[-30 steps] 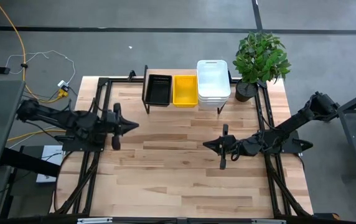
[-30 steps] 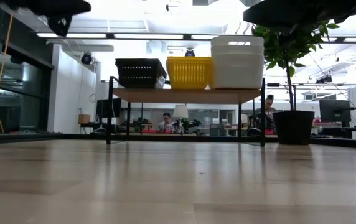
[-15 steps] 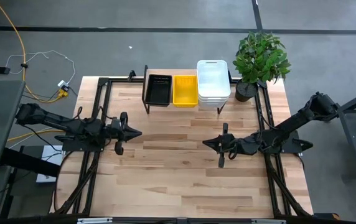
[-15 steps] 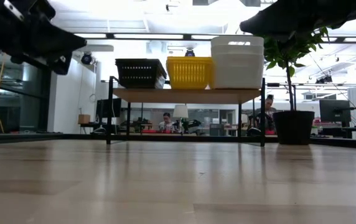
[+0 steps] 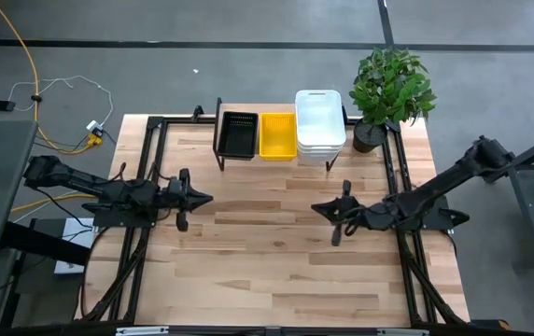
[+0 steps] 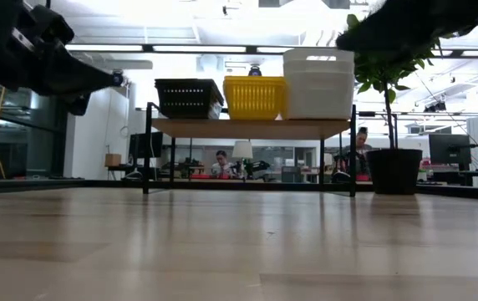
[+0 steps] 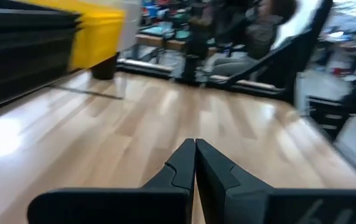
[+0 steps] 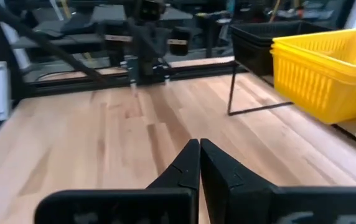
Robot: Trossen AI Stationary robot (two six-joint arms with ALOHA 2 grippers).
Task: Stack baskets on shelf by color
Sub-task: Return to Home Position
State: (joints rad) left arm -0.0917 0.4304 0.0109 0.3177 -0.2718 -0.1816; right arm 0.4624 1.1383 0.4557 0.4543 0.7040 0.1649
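Note:
The shelf (image 5: 276, 157) stands at the table's far edge on thin black legs (image 6: 172, 159). On its wooden top board (image 6: 251, 128) rest a black slotted basket (image 5: 238, 134), a yellow basket (image 5: 277, 135) and a stack of white baskets (image 5: 319, 126), side by side. My left gripper (image 5: 209, 198) hovers shut over the table's left half, empty. My right gripper (image 5: 316, 209) hovers shut over the table's right middle, empty. In the right wrist view the yellow basket (image 8: 324, 71) and black basket (image 8: 265, 37) show ahead of my right gripper (image 8: 199, 144).
A potted plant (image 5: 390, 89) stands at the far right corner beside the white stack. Black frame rails (image 5: 146, 177) run along the table's left and right sides. The wooden table (image 5: 276, 271) stretches bare toward the near edge. People sit in the room beyond.
My left gripper has come lower, showing larger in the low view. My right gripper has drawn slightly back toward the table's right. The baskets have stayed still.

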